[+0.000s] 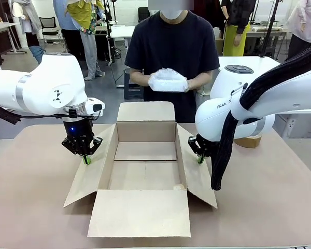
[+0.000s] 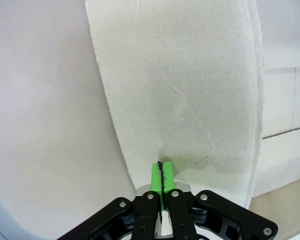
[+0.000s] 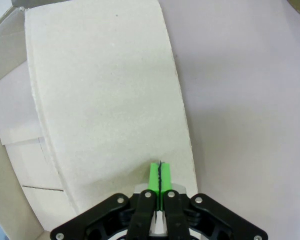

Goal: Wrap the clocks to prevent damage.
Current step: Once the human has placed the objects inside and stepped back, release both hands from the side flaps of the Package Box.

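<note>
Left gripper and right gripper, both clenched empty, are pressing opposite side flaps of the open brown cardboard box.

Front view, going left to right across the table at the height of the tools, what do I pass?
Left tool, shut, tip on the left side flap → open inside of the cardboard box → right tool, shut, tip on the right side flap.
</note>
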Robot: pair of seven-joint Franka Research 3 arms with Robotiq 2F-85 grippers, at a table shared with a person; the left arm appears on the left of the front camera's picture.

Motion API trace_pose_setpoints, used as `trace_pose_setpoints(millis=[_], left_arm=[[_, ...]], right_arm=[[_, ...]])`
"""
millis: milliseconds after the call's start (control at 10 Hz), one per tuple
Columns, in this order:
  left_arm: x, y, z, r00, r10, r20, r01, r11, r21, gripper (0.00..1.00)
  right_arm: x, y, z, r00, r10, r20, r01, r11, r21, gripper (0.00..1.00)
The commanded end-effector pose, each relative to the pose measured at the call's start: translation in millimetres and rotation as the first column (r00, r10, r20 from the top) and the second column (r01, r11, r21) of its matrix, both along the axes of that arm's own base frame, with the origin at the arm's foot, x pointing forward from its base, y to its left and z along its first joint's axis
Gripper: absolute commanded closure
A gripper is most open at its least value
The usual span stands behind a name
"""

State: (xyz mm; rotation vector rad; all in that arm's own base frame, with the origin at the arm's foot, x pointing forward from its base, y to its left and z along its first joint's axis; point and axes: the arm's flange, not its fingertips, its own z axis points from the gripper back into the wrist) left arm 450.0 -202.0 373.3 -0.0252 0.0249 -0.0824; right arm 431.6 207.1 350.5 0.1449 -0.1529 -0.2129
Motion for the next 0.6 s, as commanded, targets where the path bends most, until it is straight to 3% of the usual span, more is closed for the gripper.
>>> trace_pose_setpoints(millis=[0,500], left_arm=[[-0.9,0.8,-1.1,1.000,-0.004,-0.007,0.004,1.000,0.008,1.00],[-0.9,0.8,-1.1,1.000,-0.004,-0.007,0.004,1.000,0.008,1.00]], right_arm=[[-1.3,1.3,-1.6,1.000,-0.005,-0.007,0.005,1.000,-0.005,0.99],[-1.3,1.3,-1.6,1.000,-0.005,-0.007,0.005,1.000,-0.005,0.99]])
